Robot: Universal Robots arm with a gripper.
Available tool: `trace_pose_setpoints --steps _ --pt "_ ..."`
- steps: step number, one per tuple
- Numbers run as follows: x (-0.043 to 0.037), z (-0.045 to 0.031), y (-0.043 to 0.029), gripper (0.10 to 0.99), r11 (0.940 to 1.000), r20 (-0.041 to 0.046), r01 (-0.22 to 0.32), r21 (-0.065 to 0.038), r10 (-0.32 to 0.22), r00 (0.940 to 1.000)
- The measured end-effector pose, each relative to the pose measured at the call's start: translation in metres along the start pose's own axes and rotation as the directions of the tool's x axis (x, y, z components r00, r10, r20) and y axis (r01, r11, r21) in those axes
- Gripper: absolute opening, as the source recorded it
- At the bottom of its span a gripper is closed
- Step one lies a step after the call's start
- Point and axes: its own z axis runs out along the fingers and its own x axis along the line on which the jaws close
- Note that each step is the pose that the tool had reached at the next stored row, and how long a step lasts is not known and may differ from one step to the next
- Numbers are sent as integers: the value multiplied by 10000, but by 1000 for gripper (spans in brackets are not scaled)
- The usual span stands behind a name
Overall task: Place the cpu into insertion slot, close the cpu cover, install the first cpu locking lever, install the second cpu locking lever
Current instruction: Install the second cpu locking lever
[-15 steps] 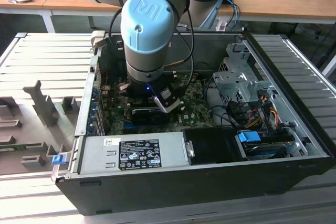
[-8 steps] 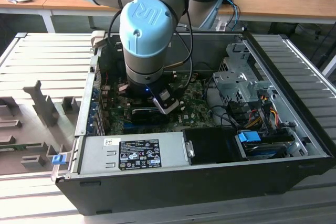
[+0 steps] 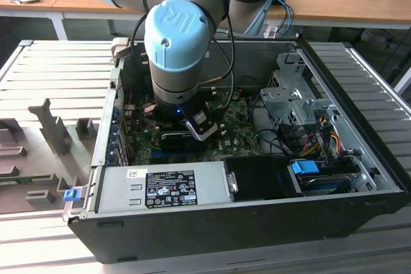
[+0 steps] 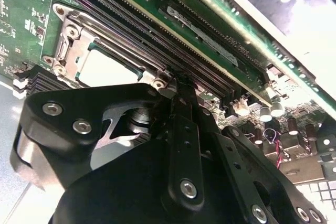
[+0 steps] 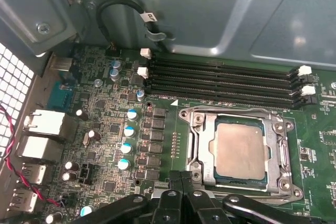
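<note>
The cpu, a pale square chip with a grey top, lies flat in the insertion slot, whose metal rim frames it. The silver cpu cover is folded down around the chip, which shows through its window. My gripper is shut, its black fingertips together just beside the socket's near corner, with nothing visibly between them. In the second wrist view the gripper points down at that corner next to the cpu and the cover. The exterior view has the gripper low inside the open computer case.
Long black memory slots run beside the socket. Capacitors and rear ports crowd the board on another side. A grey case wall rises behind. In the exterior view, a power supply and a drive cage flank the arm.
</note>
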Motion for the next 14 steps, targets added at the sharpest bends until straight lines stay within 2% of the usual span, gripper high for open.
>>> trace_pose_setpoints --steps 3,8,14 --pt "0 3 -1 106 10000 2 1 -2 -1 10000" --pt "-1 -39 13 106 10000 1 1 3 -1 10000" --pt "-4 -32 33 106 10000 1 1 2 -1 10000"
